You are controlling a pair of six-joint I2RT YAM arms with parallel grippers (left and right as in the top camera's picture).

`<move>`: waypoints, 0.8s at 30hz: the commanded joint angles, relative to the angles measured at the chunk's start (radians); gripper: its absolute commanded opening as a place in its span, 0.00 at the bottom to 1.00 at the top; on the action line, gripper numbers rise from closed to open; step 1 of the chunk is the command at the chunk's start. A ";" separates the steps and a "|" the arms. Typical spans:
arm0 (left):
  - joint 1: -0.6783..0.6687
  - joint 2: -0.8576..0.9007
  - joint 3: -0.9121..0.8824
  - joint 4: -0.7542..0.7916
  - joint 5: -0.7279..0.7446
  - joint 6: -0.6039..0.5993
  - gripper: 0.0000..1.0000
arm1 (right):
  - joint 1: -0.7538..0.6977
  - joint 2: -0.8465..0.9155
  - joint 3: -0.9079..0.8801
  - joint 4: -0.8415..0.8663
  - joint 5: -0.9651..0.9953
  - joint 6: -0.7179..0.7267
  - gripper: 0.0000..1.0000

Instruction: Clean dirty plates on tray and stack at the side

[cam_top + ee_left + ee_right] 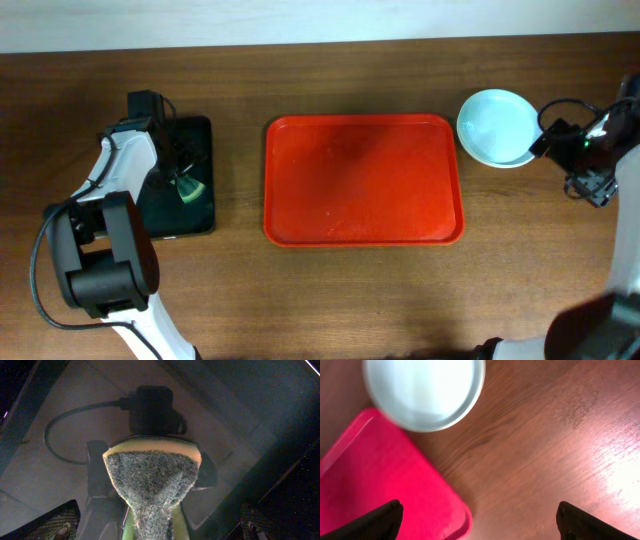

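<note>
1. We are looking down on a wooden bench (330, 300). The red tray (363, 180) is lying in the middle of it, and no plate is sitting on it.
2. The plates (495, 125) are resting on the bench, off the tray, just beside its upper right corner as the overhead view shows it. We are seeing only one pale mint round from above, so we cannot tell how many are lying beneath it.
3. We are judging the task to be finished or very nearly so, since the tray is bare and the plates are sitting at the side. No teal smear is showing on the top plate. At most, the arms are left to draw clear.
4. The left end effector (157, 527) is hovering over the black tray (203, 150) at the left of the bench. Its fingers (57, 522) are spreading wide, out to the bottom corners of the left wrist view. A sponge (152, 480) with a green scouring face is sitting between them, and neither finger is appearing to touch it — we are reading it as released, not gripped.
5. The right end effector (477, 520) is hanging over bare wood near the tray's corner and the plates. Its fingers (382, 520) are also spreading wide — it is gripping nothing and touching nothing.
</note>
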 commanded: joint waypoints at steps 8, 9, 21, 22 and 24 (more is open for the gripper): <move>0.007 0.016 0.003 0.002 0.007 0.005 0.99 | 0.183 -0.515 -0.381 -0.040 -0.021 -0.006 0.98; 0.007 0.016 0.003 0.002 0.007 0.005 0.99 | 0.187 -0.535 -0.397 -0.059 -0.021 -0.006 0.98; 0.007 0.016 0.003 0.002 0.007 0.005 0.99 | 0.188 -0.446 -0.409 -0.070 0.006 -0.006 0.98; 0.007 0.016 0.003 0.002 0.007 0.005 0.99 | 0.188 -0.424 -0.409 -0.069 0.005 -0.006 0.99; 0.007 0.016 0.003 0.002 0.007 0.005 0.99 | 0.188 -0.392 -0.409 -0.069 0.023 -0.007 0.98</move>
